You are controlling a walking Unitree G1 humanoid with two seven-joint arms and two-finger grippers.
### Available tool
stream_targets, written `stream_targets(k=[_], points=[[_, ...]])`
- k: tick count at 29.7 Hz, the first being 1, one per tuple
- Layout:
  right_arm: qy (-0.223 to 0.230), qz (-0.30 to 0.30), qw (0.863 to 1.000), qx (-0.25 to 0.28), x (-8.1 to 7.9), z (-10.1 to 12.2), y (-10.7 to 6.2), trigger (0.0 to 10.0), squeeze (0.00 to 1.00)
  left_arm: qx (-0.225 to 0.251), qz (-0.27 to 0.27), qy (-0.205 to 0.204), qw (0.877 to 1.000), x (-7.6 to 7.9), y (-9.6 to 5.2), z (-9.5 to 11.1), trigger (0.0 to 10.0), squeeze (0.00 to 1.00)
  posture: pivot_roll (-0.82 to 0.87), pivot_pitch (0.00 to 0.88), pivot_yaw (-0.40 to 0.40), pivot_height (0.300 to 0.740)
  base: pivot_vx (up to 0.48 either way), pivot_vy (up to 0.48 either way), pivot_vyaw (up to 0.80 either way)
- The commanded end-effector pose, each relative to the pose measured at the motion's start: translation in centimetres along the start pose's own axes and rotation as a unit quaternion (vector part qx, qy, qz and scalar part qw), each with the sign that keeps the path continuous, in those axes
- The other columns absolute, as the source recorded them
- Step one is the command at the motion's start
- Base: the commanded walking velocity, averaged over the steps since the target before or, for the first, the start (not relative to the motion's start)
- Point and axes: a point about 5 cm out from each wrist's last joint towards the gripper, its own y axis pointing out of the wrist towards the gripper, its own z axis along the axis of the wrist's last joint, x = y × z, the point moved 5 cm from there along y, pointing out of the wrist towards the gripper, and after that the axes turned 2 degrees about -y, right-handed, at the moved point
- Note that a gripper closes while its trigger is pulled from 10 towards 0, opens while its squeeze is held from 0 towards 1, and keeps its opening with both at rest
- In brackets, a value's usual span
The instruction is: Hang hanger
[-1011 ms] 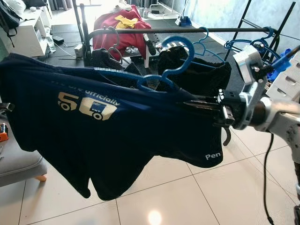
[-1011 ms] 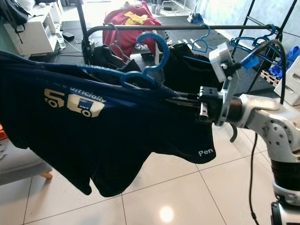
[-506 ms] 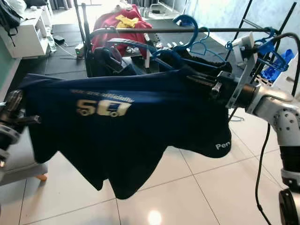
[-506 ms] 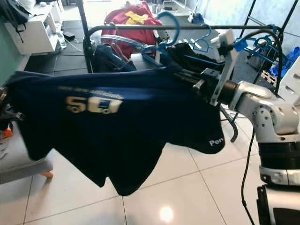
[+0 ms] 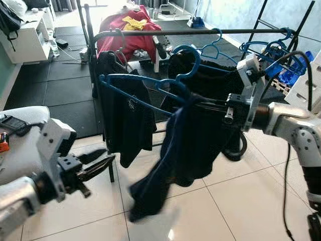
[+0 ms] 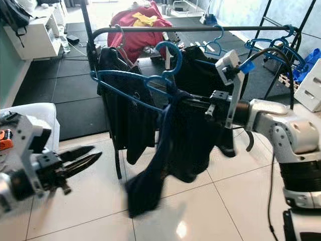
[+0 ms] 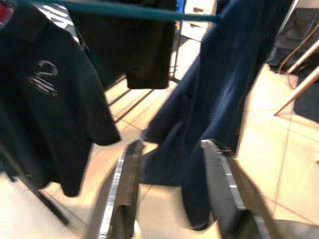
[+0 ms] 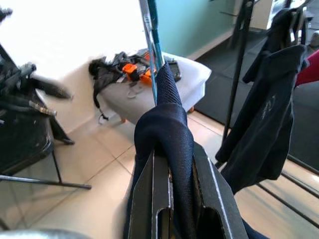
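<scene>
Right end effector grips one hanger; one shirt.

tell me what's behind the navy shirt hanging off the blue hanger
Behind the navy shirt is a dark garment hung on the rack rail. The shirt covers that garment's lower middle and the rack's base.

pale, blurred logo on hanging black shirt; no text readable

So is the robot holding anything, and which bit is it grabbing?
Yes. The right gripper pinches the blue hanger at one end, with the navy shirt bunched there. The left gripper is open and holds nothing.
</scene>
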Motion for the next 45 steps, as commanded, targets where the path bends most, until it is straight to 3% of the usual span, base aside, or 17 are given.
stream_targets(k=[1, 2, 4, 6, 7, 10, 12, 13, 14, 15, 16, 17, 18, 22, 32, 44, 45], points=[[-0.039, 0.031, 0.999, -0.011, -0.7, 0.8, -0.3, 0.0, 0.0, 0.014, 0.009, 0.038, 0.999, -1.2, -1.3, 1.9, 10.0, 1.0, -0.06, 0.087, -0.039, 0.74, 0.0, 0.0, 0.0], [-0.049, 0.051, 0.997, -0.03, -1.0, 0.6, -0.7, 0.0, 0.0, 0.036, 0.012, 0.065, 0.997, -1.8, -2.2, 4.0, 10.0, 1.0, -0.06, 0.085, -0.041, 0.74, 0.0, 0.0, 0.0], [-0.049, 0.051, 0.997, -0.03, -1.0, 0.6, -0.7, 0.0, 0.0, 0.036, 0.012, 0.065, 0.997, -1.8, -2.2, 4.0, 10.0, 1.0, -0.06, 0.085, -0.041, 0.74, 0.0, 0.0, 0.0], [-0.061, 0.083, 0.993, -0.057, -1.5, 0.2, -1.3, 0.0, 0.0, 0.073, 0.008, 0.103, 0.992, -2.2, -3.3, 6.9, 10.0, 1.0, -0.06, 0.084, -0.043, 0.74, 0.0, 0.0, 0.0], [-0.061, 0.083, 0.993, -0.057, -1.5, 0.2, -1.3, 0.0, 0.0, 0.073, 0.008, 0.103, 0.992, -2.2, -3.3, 6.9, 10.0, 1.0, -0.06, 0.084, -0.043, 0.74, 0.0, 0.0, 0.0], [-0.07, 0.143, 0.985, -0.072, -2.8, 0.4, -2.0, 0.0, 0.0, 0.154, -0.005, 0.12, 0.981, -1.6, -3.5, 10.7, 10.0, 1.0, -0.06, 0.076, -0.047, 0.74, 0.0, 0.0, 0.0], [-0.076, 0.167, 0.98, -0.071, -3.4, 0.6, -2.0, 0.0, 0.0, 0.166, -0.032, 0.108, 0.98, -0.6, -3.0, 10.9, 10.0, 1.0, -0.06, 0.073, -0.049, 0.74, 0.0, 0.0, 0.0], [-0.082, 0.183, 0.977, -0.069, -3.8, 0.8, -1.8, 0.0, 0.0, 0.165, -0.055, 0.099, 0.98, 0.3, -2.4, 10.7, 10.0, 0.91, -0.06, 0.073, -0.049, 0.74, 0.0, 0.0, 0.0], [-0.082, 0.183, 0.977, -0.069, -3.8, 0.8, -1.8, 0.0, 0.0, 0.165, -0.055, 0.099, 0.98, 0.3, -2.4, 10.7, 10.0, 0.91, -0.06, 0.073, -0.049, 0.74, 0.0, 0.0, 0.0], [-0.087, 0.194, 0.975, -0.068, -4.1, 0.9, -1.6, 0.0, 0.0, 0.156, -0.075, 0.09, 0.981, 1.0, -1.7, 10.1, 10.0, 0.79, -0.06, 0.073, -0.049, 0.74, 0.0, 0.0, 0.0], [-0.087, 0.194, 0.975, -0.068, -4.1, 0.9, -1.6, 0.0, 0.0, 0.156, -0.075, 0.09, 0.981, 1.0, -1.7, 10.1, 10.0, 0.79, -0.06, 0.073, -0.049, 0.74, 0.0, 0.0, 0.0], [-0.092, 0.203, 0.972, -0.067, -4.3, 0.9, -1.2, 0.0, 0.0, 0.139, -0.097, 0.08, 0.982, 1.9, -1.0, 9.1, 10.0, 0.22, -0.07, 0.063, -0.045, 0.74, 0.0, 0.0, 0.0], [-0.096, 0.214, 0.97, -0.067, -4.5, 0.8, -0.8, 0.0, 0.0, 0.124, -0.122, 0.066, 0.983, 2.9, -0.4, 8.1, 10.0, 0.0, -0.07, 0.057, -0.041, 0.74, 0.0, 0.0, 0.0], [-0.108, 0.24, 0.963, -0.066, -5.0, 0.8, 0.2, 0.0, 0.0, 0.094, -0.183, 0.032, 0.978, 4.9, 0.1, 6.4, 10.0, 0.0, -0.07, 0.053, -0.039, 0.74, 0.0, 0.0, 0.0], [-0.122, 0.256, 0.957, -0.058, -5.3, 0.7, 1.8, 0.0, 0.0, 0.103, -0.187, 0.009, 0.977, 5.3, 1.0, 6.8, 10.0, 0.0, -0.06, 0.048, -0.039, 0.74, 0.0, 0.0, 0.0], [-0.132, 0.271, 0.952, -0.052, -6.0, 0.4, 3.8, 0.0, 0.0, 0.044, -0.166, 0.041, 0.984, 5.5, 2.7, 4.7, 10.0, 0.0, -0.05, 0.049, -0.04, 0.74, 0.0, 0.0, 0.0], [-0.133, 0.271, 0.952, -0.053, -6.1, 0.4, 4.0, 0.0, 0.0, 0.032, -0.159, 0.05, 0.985, 5.5, 3.1, 4.3, 8.7, 0.0, -0.05, 0.05, -0.039, 0.74, 0.0, 0.0, 0.0]])
